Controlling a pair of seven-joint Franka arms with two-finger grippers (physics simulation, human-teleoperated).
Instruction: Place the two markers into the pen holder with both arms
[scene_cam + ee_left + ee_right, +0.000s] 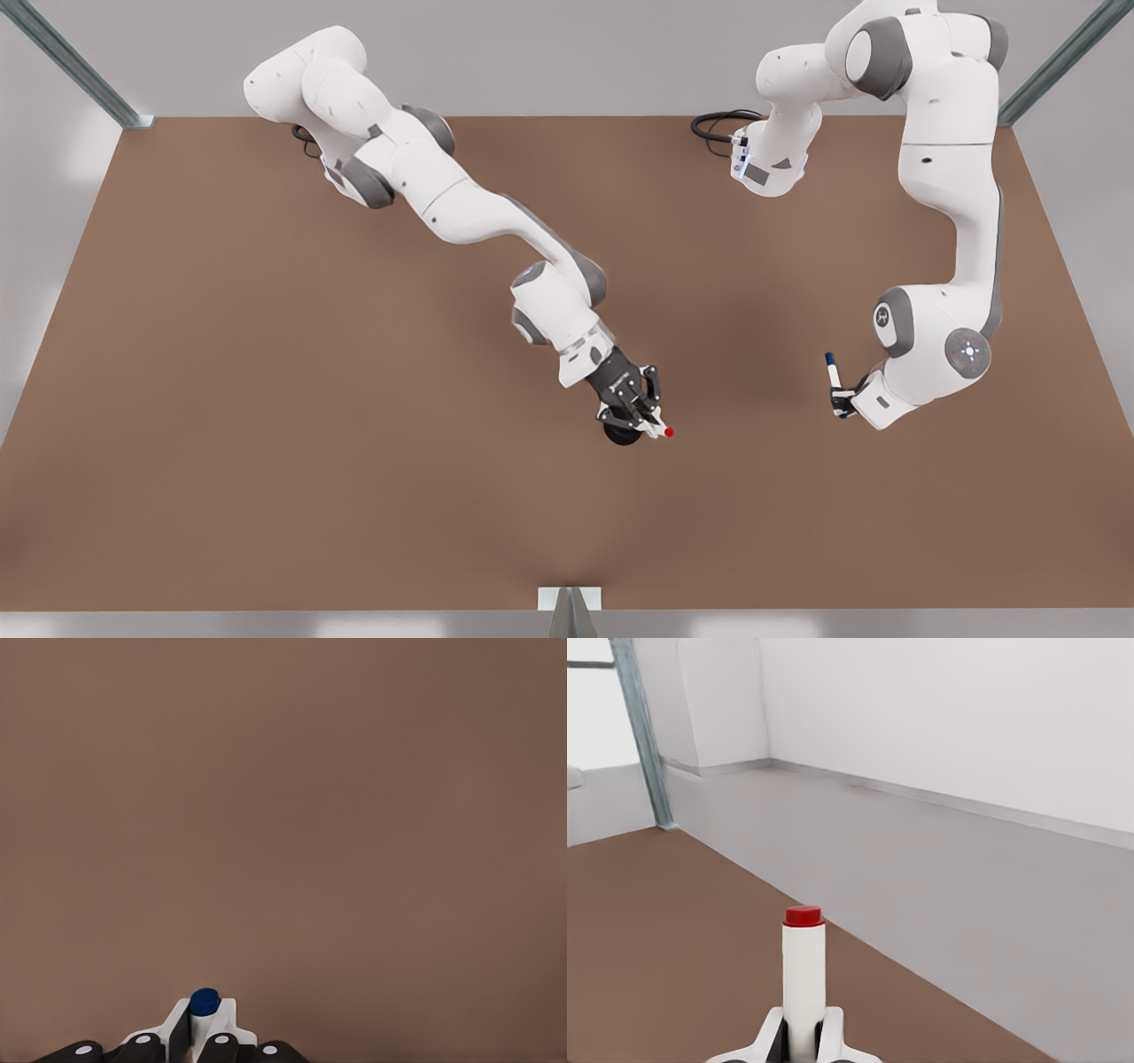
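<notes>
On the front view's left, my right gripper [645, 423] is shut on the red-ended marker [663, 431], which points out sideways just above the table. The black pen holder [622, 435] sits right under this gripper, mostly hidden by it. The right wrist view shows the white barrel with its red end [803, 966] standing out from between the fingers [772, 1034]. On the front view's right, my left gripper [842, 406] is shut on the blue-capped marker [833, 372], held nearly upright. In the left wrist view its blue end [205, 1001] sits between the fingertips [227, 1017].
The brown table [266, 399] spreads wide around both grippers. A black cable loop [719, 124] lies at the back by an arm base. Metal posts [80, 71] stand at the back corners. A small bracket [570, 604] sits at the front edge.
</notes>
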